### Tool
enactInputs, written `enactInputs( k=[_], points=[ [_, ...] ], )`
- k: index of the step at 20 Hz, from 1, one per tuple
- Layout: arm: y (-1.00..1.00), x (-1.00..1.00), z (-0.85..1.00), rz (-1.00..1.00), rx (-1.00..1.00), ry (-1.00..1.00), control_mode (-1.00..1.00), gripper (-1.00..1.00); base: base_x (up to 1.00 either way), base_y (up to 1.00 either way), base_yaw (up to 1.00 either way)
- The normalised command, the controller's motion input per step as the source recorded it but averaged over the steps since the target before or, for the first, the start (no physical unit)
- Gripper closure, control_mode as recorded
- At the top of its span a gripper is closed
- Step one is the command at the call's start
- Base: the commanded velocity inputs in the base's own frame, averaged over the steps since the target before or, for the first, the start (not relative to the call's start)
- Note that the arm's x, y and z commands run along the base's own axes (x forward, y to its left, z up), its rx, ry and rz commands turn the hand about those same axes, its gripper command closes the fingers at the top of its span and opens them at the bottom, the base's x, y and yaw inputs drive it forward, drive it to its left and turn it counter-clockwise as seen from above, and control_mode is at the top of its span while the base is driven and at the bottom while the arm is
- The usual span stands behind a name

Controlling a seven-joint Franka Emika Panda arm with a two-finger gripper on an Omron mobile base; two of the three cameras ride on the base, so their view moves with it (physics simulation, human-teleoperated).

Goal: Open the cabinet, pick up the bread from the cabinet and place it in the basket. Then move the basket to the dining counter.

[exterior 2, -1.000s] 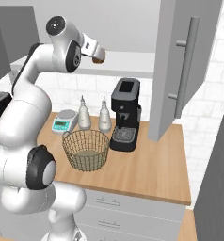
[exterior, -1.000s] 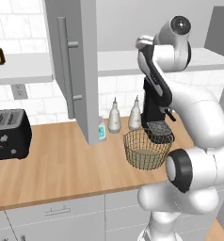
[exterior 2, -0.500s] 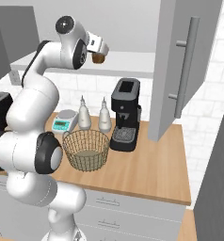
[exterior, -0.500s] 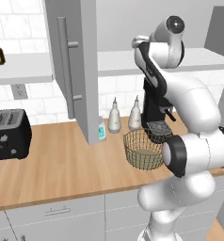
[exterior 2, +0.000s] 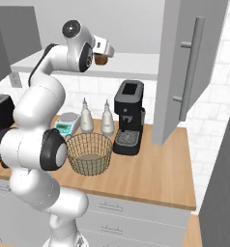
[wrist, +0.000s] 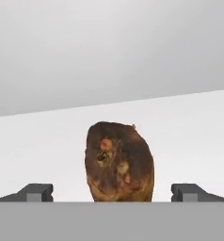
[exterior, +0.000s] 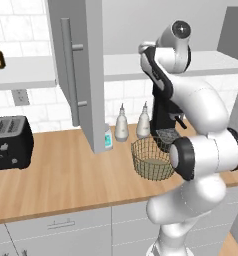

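Hand view, one bread (wrist: pixel 119 162) on shelf (wrist: pixel 189 136), pincer (wrist: pixel 114 193) spread wide

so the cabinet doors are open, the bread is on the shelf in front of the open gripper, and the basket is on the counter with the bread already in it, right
Not quite. The basket holds no bread, as the right base view shows. The bread sits on the cabinet shelf, between the fingers of the open gripper in the hand view. The rest is right: doors open, basket on the counter.

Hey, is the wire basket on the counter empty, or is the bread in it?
Empty. The basket shows just its pale bottom; the bread sits on the cabinet's white shelf, between the open hand's fingertips.
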Motion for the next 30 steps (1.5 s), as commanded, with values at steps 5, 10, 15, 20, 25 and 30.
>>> enactInputs(
  k=[5, 10, 15, 20, 25, 30],
  points=[
    [0.0, 0.3, -0.1, 0.0, -0.03, 0.0, -1.0, -1.0, 0.0, 0.0, 0.0],
    [0.0, 0.27, -0.02, 0.0, -0.02, 0.0, -1.0, -1.0, 0.0, 0.0, 0.0],
    [-0.01, 0.24, 0.0, 0.0, 0.0, 0.0, -1.0, -1.0, 0.0, 0.0, 0.0],
    [0.0, 0.09, -0.01, 0.0, 0.0, 0.01, -1.0, 1.0, 0.0, 0.0, 0.0],
    [0.0, -0.07, 0.0, 0.0, 0.0, 0.01, -1.0, 1.0, 0.0, 0.0, 0.0],
    [0.16, -0.89, -0.01, 0.0, -0.06, -0.08, -1.0, 1.0, 0.0, 0.0, 0.0]
  ],
)
